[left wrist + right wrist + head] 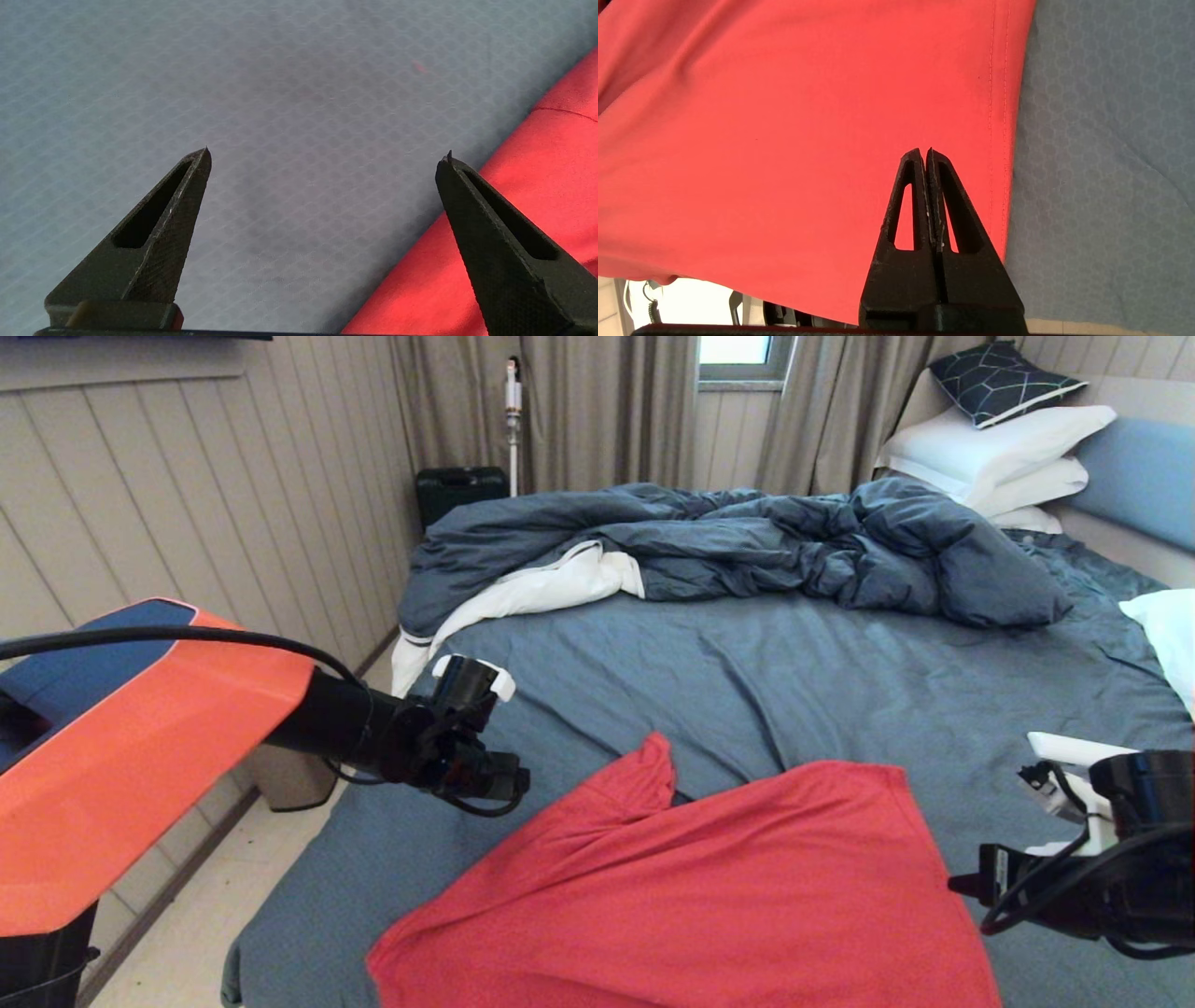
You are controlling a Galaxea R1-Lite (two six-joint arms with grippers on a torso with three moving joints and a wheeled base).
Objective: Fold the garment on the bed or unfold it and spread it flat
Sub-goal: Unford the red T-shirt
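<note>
On the near part of the bed [794, 672], the red T-shirt [709, 896] lies plain side up on the blue-grey fitted sheet, with no print visible. Its body is mostly flat; one pointed fold, probably a sleeve or a corner, rises toward the rumpled dark blue duvet [747, 541]. The stitched hem runs along the side nearest the right arm, so the long axis appears to lie across the bed, from the hem toward the robot's left; the near edge overhangs the mattress in the right wrist view. The right gripper [924, 154] is over the fabric just inside the hem, fingers pressed fully together. Whether a pinch of cloth is caught between them cannot be determined; the shirt beneath looks smooth rather than gathered. The left gripper [327, 154] stands spread to its full width over bare sheet, holding nothing, with the shirt's edge just beside one fingertip. This placement suggests that the left arm is positioned to take hold of the left margin while the right arm attends to the hem side. Stacked white pillows [999, 448] lie at the headboard, well apart from the work.
</note>
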